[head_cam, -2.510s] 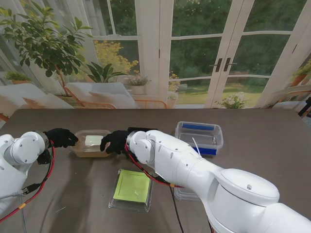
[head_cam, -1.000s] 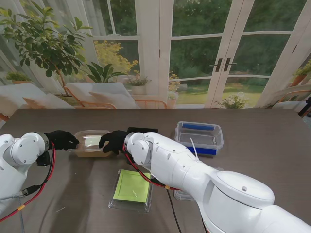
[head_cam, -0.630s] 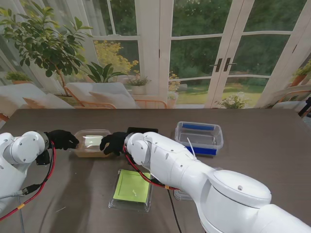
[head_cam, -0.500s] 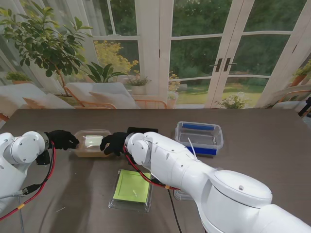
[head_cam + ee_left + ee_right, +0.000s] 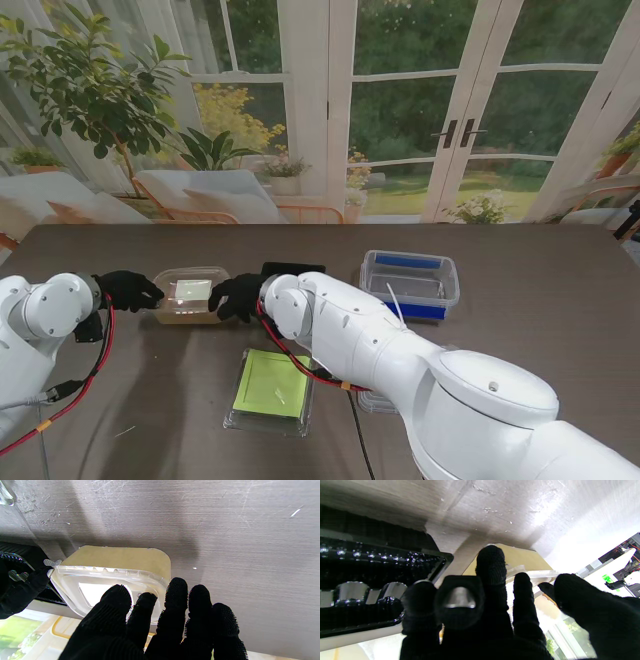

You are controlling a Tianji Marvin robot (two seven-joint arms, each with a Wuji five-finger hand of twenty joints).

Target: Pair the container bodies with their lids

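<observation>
A tan container body [image 5: 186,313] sits on the table at the left, with a clear lid [image 5: 190,290] lying on top of it. My left hand [image 5: 128,290] is at its left end, fingers [image 5: 175,597] spread flat over the lid [image 5: 100,585] rim. My right hand [image 5: 237,296] is at the right end, with the lid's edge [image 5: 535,575] between thumb and fingers [image 5: 492,567]. The tan body [image 5: 120,557] shows under the lid. A green lid [image 5: 272,385] lies nearer to me. A clear box with a blue base [image 5: 410,282] stands to the right.
A black tray [image 5: 295,268] lies just behind my right hand, also in the right wrist view as the black tray [image 5: 370,562]. A clear container [image 5: 378,402] is partly hidden under my right arm. Red cables hang along both arms.
The clear lid has shifted slightly and now lies flatter on the tan body. Both hands stay at its two ends, hardly moved.
</observation>
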